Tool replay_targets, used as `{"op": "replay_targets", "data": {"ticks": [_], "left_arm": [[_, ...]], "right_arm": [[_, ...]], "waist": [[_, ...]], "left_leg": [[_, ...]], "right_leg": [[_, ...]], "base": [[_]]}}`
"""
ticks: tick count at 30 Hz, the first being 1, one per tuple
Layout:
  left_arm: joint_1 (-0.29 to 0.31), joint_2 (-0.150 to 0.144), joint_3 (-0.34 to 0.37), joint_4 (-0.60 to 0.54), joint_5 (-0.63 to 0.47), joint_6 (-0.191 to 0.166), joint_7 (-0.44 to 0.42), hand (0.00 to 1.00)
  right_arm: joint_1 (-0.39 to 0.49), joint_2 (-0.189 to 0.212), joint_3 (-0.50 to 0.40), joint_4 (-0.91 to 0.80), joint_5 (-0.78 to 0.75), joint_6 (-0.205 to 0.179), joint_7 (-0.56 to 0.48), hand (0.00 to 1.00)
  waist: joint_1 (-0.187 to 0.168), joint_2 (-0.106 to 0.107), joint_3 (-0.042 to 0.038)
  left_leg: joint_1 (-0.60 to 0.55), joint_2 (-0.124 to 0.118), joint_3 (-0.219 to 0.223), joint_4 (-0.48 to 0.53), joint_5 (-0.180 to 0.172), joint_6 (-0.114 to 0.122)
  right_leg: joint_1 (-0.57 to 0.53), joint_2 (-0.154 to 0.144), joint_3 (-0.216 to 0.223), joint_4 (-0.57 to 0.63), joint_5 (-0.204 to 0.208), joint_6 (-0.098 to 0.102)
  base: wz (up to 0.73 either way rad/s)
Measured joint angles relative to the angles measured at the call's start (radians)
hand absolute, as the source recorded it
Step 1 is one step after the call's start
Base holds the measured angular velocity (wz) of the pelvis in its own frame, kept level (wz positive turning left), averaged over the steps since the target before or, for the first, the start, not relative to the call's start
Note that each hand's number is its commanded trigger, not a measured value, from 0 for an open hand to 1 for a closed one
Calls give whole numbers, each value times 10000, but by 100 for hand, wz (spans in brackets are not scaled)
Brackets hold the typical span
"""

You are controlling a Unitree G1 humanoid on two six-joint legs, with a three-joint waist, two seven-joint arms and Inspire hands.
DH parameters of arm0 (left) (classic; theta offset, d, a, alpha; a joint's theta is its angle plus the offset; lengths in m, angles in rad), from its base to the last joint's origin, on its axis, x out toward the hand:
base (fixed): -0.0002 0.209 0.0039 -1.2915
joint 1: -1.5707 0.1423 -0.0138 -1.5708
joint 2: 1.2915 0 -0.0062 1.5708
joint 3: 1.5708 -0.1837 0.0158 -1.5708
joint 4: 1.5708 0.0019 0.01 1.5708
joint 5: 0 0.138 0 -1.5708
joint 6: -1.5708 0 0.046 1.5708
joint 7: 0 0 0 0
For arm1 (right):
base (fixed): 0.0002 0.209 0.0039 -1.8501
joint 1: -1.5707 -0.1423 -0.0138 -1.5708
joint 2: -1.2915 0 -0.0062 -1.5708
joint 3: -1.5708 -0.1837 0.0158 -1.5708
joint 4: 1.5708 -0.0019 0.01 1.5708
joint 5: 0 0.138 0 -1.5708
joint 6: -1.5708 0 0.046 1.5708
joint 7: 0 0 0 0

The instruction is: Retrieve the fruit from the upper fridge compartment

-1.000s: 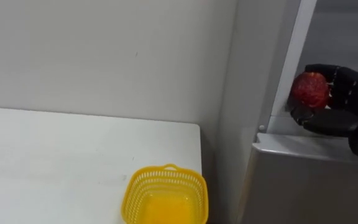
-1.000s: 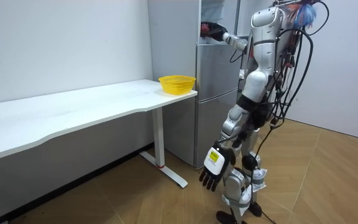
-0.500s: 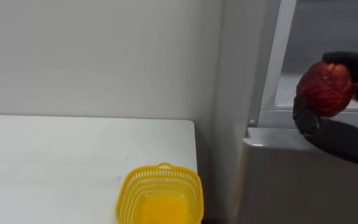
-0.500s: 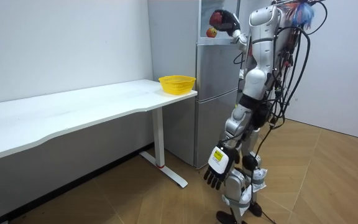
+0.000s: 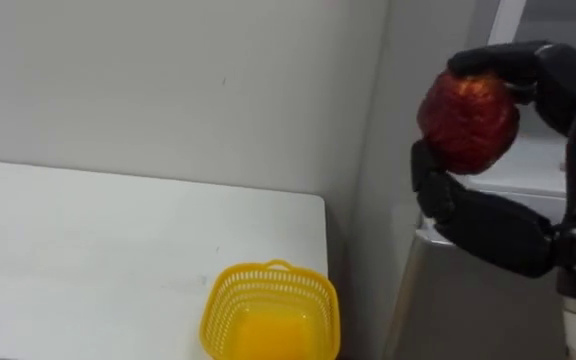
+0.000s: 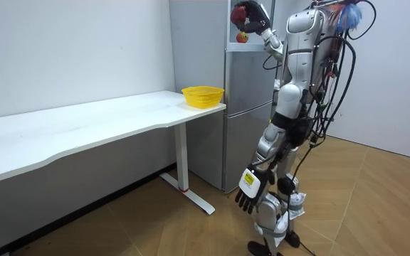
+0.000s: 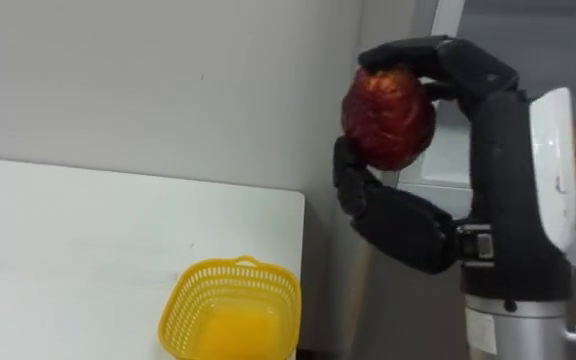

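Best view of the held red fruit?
Right eye view: red fruit whole and central in the right hand. Left eye view has it nearer the edge; room view shows it tiny, at the fridge.

No legible text, no readable labels, numbers or signs

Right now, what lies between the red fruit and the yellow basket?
Nothing: the left eye view shows just wall and fridge side between fruit and basket.
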Motion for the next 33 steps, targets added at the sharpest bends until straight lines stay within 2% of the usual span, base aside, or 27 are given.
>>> {"op": "replay_targets", "data": {"ticks": [3, 7, 10, 13, 16, 19, 23, 26, 30, 33], "left_arm": [[-130, 109, -159, 53, 5, -96, -25, 0], [-178, 234, -144, 56, 94, -95, -190, 0], [-181, 290, -153, 27, 122, -94, -257, 0], [-246, 319, -156, 11, 120, -94, -354, 0], [-234, 339, -156, -15, 121, -94, -472, 0], [-238, 393, -151, -52, 131, -93, -497, 0], [-265, 595, -382, -125, 120, -79, -625, 0], [-306, 617, -513, -104, 121, -75, -619, 0], [-297, 625, -420, -111, 136, -75, -626, 0], [-256, 650, -414, -137, 135, -74, -631, 0]], "right_arm": [[-351, -92, 230, 16, -142, -68, 66, 100], [-952, -318, 316, 253, -1476, -73, 393, 100], [-1473, -449, 471, 739, -1978, -61, 486, 100], [-1573, -451, 735, 996, -2127, -56, 737, 100], [-1592, -521, 1119, 1400, -2309, -49, 812, 100], [-1595, -769, 1480, 1900, -2321, -38, 885, 100], [-1762, -802, 1504, 2896, -2295, -27, 928, 100], [-1941, -809, 1561, 3694, -2309, -36, 914, 100], [-2127, -817, 1570, 4473, -2306, -38, 918, 100], [-2176, -842, 1687, 5062, -2254, -32, 915, 100]], "waist": [[110, -57, 11], [335, -248, 100], [455, -368, 58], [539, -450, 73], [793, -464, 83], [996, -495, 107], [1039, -596, 153], [1159, -608, 155], [1285, -624, 155], [1514, -634, 152]], "left_leg": [[-15, -2, -80, 6, 3, -6], [-38, -2, -119, 13, 8, -13], [-74, -21, -219, 37, 6, -11], [-91, -30, -381, 67, 7, -12], [-91, -30, -402, 65, 8, -14], [-139, -39, -406, 76, 8, -16], [-170, -91, -705, 98, 33, -37], [-233, -155, -922, 110, 49, -32], [-337, -179, -1025, 123, 62, -24], [-313, -175, -1035, 86, 63, -23]], "right_leg": [[19, -4, -122, -1, 0, 0], [17, 3, -145, -7, 0, 0], [38, -2, -216, -17, 0, 1], [113, -8, -382, -35, 2, 4], [131, -8, -426, -64, 2, 4], [131, -6, -437, -162, 2, 4], [208, -28, -718, -157, 0, 6], [209, -49, -876, -165, -1, 9], [167, -55, -955, -187, -1, 9], [181, -58, -946, -180, -2, 10]], "base": [[8], [2], [10], [18], [1], [0], [19], [16], [11], [3]]}}
